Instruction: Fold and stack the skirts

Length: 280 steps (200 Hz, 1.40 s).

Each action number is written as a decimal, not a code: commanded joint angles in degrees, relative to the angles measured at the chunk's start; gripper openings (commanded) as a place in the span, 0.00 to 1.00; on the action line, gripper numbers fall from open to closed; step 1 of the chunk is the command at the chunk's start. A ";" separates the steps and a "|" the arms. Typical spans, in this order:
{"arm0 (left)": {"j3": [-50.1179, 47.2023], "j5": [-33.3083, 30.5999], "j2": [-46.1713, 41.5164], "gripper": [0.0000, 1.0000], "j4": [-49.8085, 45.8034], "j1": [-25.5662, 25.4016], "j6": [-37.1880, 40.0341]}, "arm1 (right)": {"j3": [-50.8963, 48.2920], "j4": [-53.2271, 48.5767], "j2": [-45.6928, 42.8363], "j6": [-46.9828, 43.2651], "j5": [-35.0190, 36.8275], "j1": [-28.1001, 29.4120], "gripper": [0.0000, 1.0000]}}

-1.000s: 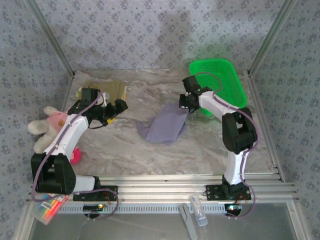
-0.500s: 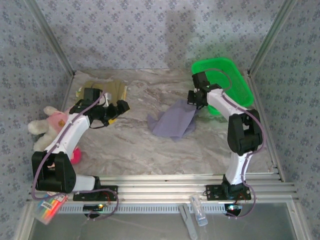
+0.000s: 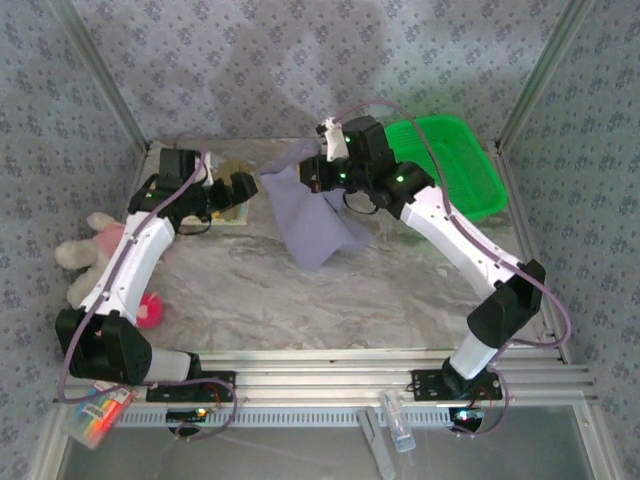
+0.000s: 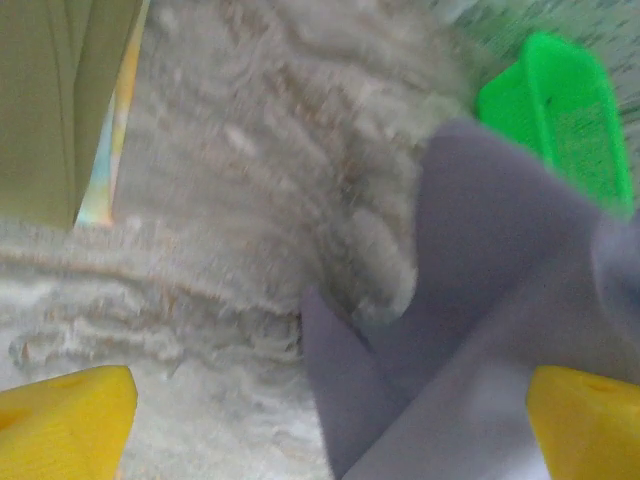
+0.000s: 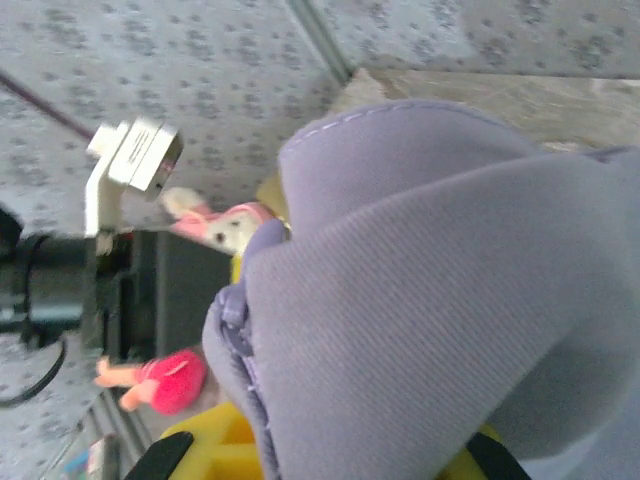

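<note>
While the right claw [image 3: 320,178] is clenched on the lavender skirt [image 3: 315,220], the cloth hangs from it above the surface [image 3: 400,290] near the middle of the far edge. Beside the hanging cloth, the left claw [image 3: 240,190] stands wide open, grasping nothing. An olive skirt [image 4: 45,100] lies flat at the far left corner.

Right arm reaches to the tabletop's far edge, right gripper [image 3: 318,178] clamped on the skirt [image 3: 315,215]; left gripper [image 3: 243,190] spread wide nearby.
</note>
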 commanded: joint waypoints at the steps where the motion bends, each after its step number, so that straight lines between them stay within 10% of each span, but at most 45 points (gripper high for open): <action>1: 4.63 -0.93 1.02 1.00 -2.40 0.29 2.46 | -3.18 5.13 -5.10 3.83 -1.79 -2.33 0.00; 38: 4.68 0.12 1.73 1.00 -2.45 0.20 2.40 | -24.48 9.04 -10.22 7.80 -0.17 -11.98 0.04; 56: 2.86 1.48 3.14 1.00 -2.40 -0.21 2.22 | -38.37 11.21 -8.96 8.31 -0.50 -17.85 0.44; 68: 1.46 2.30 4.20 1.00 -2.40 -1.01 1.98 | -43.06 10.14 -8.36 8.85 0.96 -20.25 0.97; 72: 0.93 2.33 4.55 1.00 -2.40 -1.44 1.96 | -44.07 10.04 -8.71 8.79 1.34 -20.51 1.00; 136: -12.39 -2.23 5.85 1.00 2.30 -9.75 -5.24 | -39.82 -2.97 -13.00 13.95 21.60 -10.95 1.00; 174: -16.54 -6.35 7.08 1.00 1.54 -14.31 -8.88 | -30.82 -8.58 -3.82 9.41 20.72 -5.87 1.00; 231: -20.16 -12.30 8.10 0.96 -1.15 -16.54 -8.11 | -15.92 -16.15 13.21 8.91 26.61 -2.36 0.52; 280: -19.39 -11.68 15.01 0.88 0.94 -16.54 -5.10 | -8.64 -16.26 23.21 8.78 28.73 -1.40 0.47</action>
